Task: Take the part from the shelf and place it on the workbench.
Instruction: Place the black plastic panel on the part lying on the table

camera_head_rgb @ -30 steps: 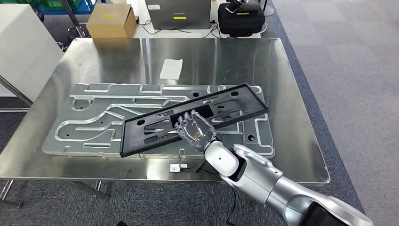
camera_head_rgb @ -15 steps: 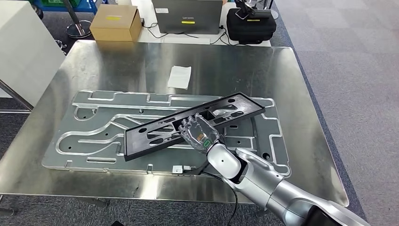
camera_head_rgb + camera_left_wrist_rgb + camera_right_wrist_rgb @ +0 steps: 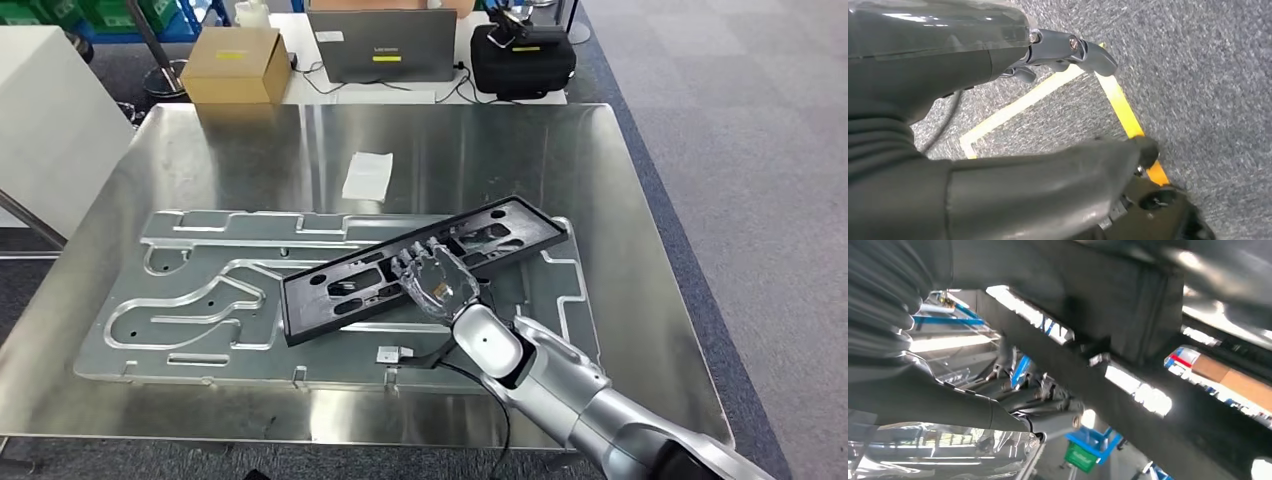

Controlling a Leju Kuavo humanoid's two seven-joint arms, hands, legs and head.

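Part [image 3: 425, 265]: long black frame with cutouts, lying slantwise across centre frame in the head view, low end at lower left, high end toward upper right. It sits over the grey machined plate [image 3: 200, 300] that covers most of the steel workbench [image 3: 480, 140]; whether it touches the plate cannot be told. Right hand [image 3: 437, 283] reaches in from lower right on a silver arm and grasps the part near its middle, fingers [image 3: 412, 261] laid over the frame's top face. Right wrist view: black frame bars [image 3: 1128, 390] cross directly in front of the hand, close and blurred.

Left hand [image 3: 1058, 100] in the left wrist view hangs above grey carpet with yellow tape lines [image 3: 1128, 115]; thumb and fingers apart, nothing between them, so released.

Workbench, upper centre: white paper slip [image 3: 368, 175]. Beyond its far edge, top of frame: cardboard box [image 3: 235, 65], laptop [image 3: 382, 45], black bag [image 3: 522, 60].
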